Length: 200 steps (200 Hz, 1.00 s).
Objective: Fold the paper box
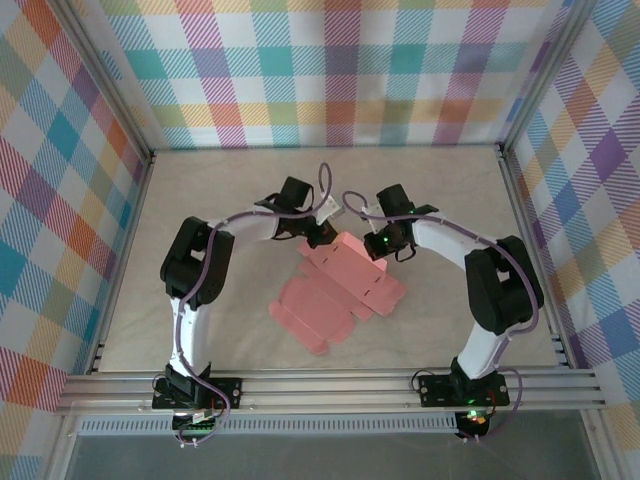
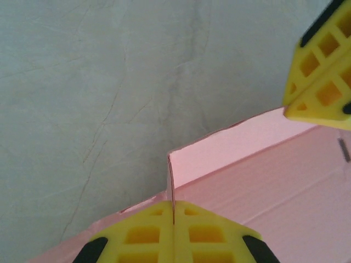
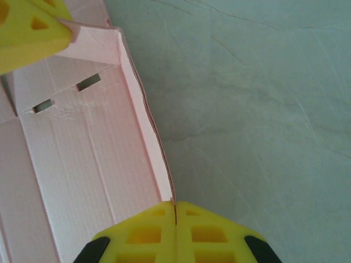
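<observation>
Jaws of the left gripper (image 2: 173,222) and right gripper (image 3: 175,216) are each pinched closed on an upturned flap of the paper box (image 1: 335,290), which lies midway between the near and far edges of the surface (image 1: 220,190). Thin card looks light, springy, easily creased; best gripped beside fold lines.

Paper box (image 1: 335,290) salmon-pink, left claw (image 2: 173,211) and right claw (image 3: 175,205) yellow, walls (image 1: 330,70) pastel plaid.

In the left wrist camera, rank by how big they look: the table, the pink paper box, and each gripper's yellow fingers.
1. table
2. paper box
3. left gripper, pinching the card, enlarged by nearness to the camera
4. right gripper's fingers, cut off by the frame edge, so unsure
</observation>
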Motion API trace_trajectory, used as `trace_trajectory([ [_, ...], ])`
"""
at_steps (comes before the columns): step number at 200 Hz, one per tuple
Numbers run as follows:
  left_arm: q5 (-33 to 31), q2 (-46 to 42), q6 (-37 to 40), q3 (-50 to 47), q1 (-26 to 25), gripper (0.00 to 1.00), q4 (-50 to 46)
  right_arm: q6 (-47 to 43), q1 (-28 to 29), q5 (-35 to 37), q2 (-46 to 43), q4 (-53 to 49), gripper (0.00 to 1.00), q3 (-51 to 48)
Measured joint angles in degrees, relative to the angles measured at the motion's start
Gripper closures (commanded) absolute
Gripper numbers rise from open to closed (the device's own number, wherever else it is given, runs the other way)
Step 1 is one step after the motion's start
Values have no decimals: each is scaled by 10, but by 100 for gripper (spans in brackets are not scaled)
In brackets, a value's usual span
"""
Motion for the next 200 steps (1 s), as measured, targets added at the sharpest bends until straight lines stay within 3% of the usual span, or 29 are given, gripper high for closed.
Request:
trace_trajectory([
  [42, -95, -24, -89, -73, -38, 96, 148, 24, 15, 39, -31, 48, 100, -40],
  [85, -193, -24, -142, -111, -76, 96, 239, 44, 16, 58, -34, 88, 100, -62],
  [200, -453, -5, -245, -131, -169, 95, 337, 82, 18, 63, -33, 118, 100, -70],
])
